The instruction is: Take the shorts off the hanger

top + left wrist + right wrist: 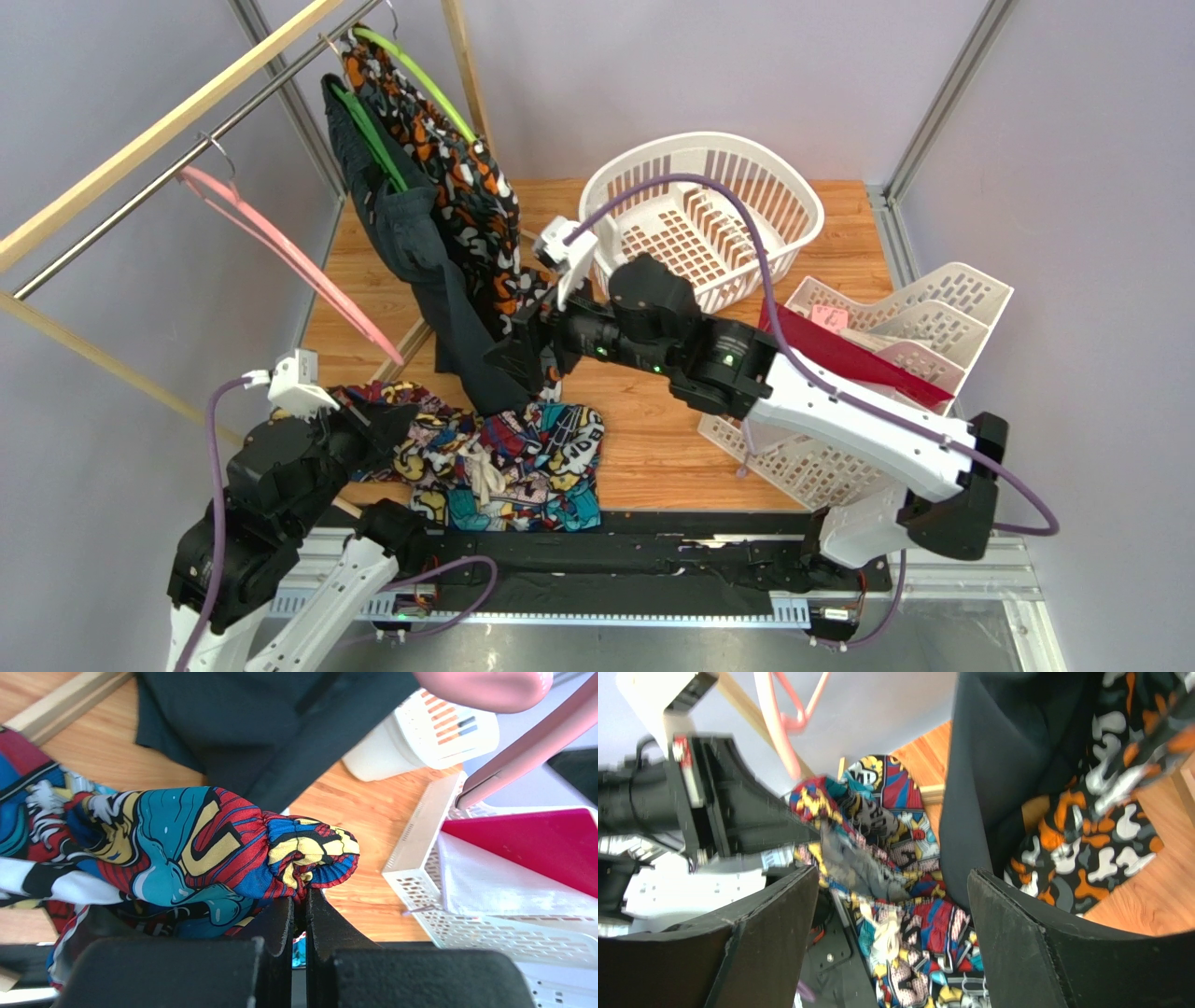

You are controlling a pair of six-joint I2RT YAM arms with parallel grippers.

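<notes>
Pink hanger [323, 294] bare above left hand [300, 903]; shorts [526, 469] off, heaped on desk [659, 434]. Left hand pinches waistband; right hand [892, 903] spread, empty. Likely left: release.

shorts [505, 462] on table [659, 427] near left, hanger [288, 252] behind them, basket [701, 210] far right

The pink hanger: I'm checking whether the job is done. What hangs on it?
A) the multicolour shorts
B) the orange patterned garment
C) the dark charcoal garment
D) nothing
D: the pink hanger is bare, while the shorts lie on the table, a fold pinched in the left pincer.
</notes>
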